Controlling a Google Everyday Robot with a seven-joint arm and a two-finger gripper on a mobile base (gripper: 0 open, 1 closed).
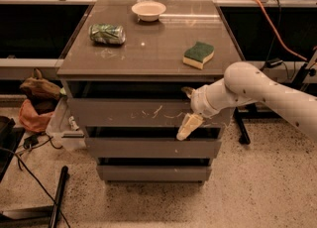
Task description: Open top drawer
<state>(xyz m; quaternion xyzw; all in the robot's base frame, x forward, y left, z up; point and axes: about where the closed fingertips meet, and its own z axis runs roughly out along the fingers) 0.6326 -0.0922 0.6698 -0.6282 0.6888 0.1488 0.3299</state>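
Grey-brown wood makes up a low cabinet (148,58) with three drawers stacked in its near face. The top drawer (119,113) sits just under the cabinet top. It has a flat front with no handle and white scratches across its middle and right part. A dark gap shows between its upper edge and the cabinet top. Below it are the middle drawer (143,148) and the bottom drawer (153,173), each with a dark gap above it.

The white arm (267,90) reaches in from the right. The gripper (188,109) is against the right part of the top drawer's front, beside the scratches. Its fingers are spread wide. The upper one is at the drawer's top edge in the dark gap. The cream lower one (188,127) slants down and left over the drawer's bottom edge.

On the cabinet top, a small pale bowl (148,10) stands at the far edge near the middle. A crushed green can (107,33) lies on its side at the far left. A green and yellow sponge (199,55) lies on the right, well apart from both.

On the speckled floor to the left of the cabinet are a brown and orange bag (35,98) and some black cables (22,170). An orange cable (275,28) runs behind the arm at the far right.
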